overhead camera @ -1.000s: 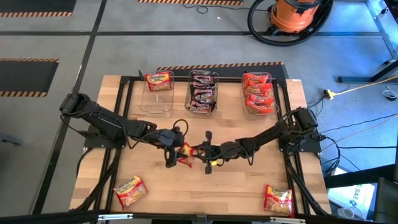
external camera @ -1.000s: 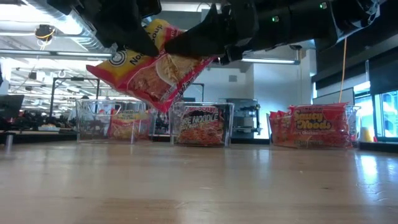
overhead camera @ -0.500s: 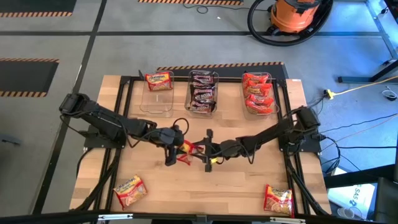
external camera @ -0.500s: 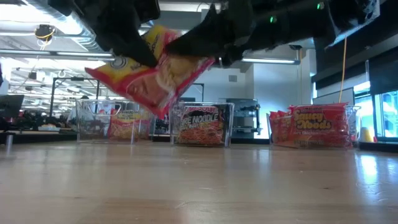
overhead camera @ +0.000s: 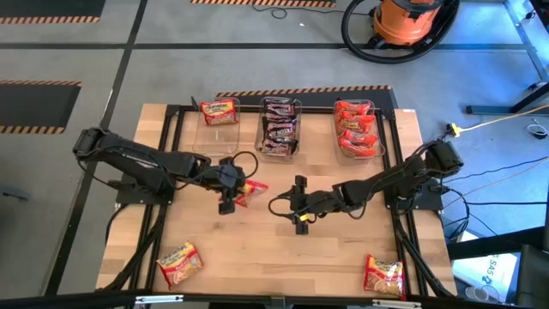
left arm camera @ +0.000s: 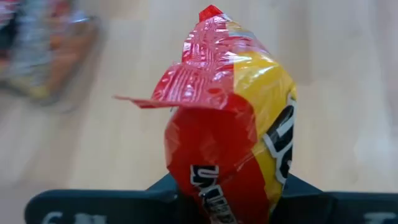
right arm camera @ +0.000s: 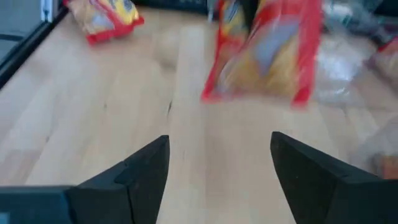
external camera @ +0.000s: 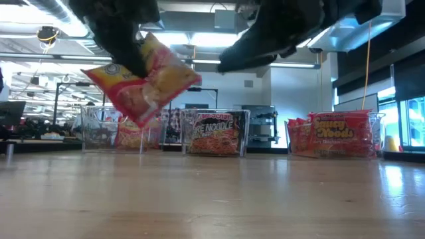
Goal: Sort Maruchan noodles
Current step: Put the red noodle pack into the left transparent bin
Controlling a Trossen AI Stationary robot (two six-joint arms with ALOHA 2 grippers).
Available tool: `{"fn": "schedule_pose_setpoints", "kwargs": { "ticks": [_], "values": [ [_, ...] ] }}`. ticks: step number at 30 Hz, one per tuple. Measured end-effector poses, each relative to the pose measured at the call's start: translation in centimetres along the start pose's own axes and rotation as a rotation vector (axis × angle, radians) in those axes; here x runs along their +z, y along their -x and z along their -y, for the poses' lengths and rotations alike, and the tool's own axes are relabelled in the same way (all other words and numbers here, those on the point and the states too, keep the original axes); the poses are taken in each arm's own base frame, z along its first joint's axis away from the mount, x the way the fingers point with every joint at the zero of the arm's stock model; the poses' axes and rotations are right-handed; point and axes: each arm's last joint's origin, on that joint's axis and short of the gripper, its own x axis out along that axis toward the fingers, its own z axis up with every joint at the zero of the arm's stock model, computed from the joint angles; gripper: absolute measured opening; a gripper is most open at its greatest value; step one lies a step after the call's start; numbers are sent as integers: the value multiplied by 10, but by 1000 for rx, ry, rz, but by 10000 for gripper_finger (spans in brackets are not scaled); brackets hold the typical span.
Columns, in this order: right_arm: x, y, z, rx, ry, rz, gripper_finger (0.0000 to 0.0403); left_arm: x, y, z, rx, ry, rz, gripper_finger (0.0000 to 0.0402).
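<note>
A red and yellow Maruchan noodles packet (overhead camera: pixel 250 190) hangs over the table's middle, with my left gripper (overhead camera: pixel 229 194) shut on it; it also shows in the low view (external camera: pixel 141 81). My right gripper (overhead camera: pixel 298 213) stands open and empty to the packet's right, its fingers (right arm camera: pixel 144 173) well apart. Two more red-yellow packets lie flat on the table, one near left (overhead camera: pixel 178 262) and one near right (overhead camera: pixel 383 275). Three clear tubs stand at the far edge. My left gripper pinches one end of the packet (left arm camera: pixel 217 194) between its two fingers; the crimped opposite end (left arm camera: pixel 210 25) points away from the wrist. The fingers come from the table's left, slanting down. The packet is lifted clear of the table and hangs tilted (external camera: pixel 141 81).
The left tub (overhead camera: pixel 216 137) holds one red-yellow packet (overhead camera: pixel 219 110), the middle tub (overhead camera: pixel 280 146) dark packets, the right tub (overhead camera: pixel 356 148) red ones. A black frame (overhead camera: pixel 176 154) runs around the wooden table. Bare wood lies between the two loose packets.
My right gripper has let go of the packet and drawn back toward the table's right edge. My left gripper, now alone on the packet, has carried it a little toward the far left; the packet has tipped with it and stays clear of the table.
</note>
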Motion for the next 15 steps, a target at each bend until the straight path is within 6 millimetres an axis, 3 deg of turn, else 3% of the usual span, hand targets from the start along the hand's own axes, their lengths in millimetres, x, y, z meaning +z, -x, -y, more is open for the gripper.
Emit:
{"fn": "schedule_pose_setpoints", "kwargs": {
  "ticks": [8, 15],
  "values": [
    [-21, -18, -5, -5, 8, -75, 260, 11, 37, -22, 245, -43, -173, 64],
    [-30, -28, -7, -5, 12, -86, 260, 23, 59, -42, 462, -112, -217, 63]
  ]
}}
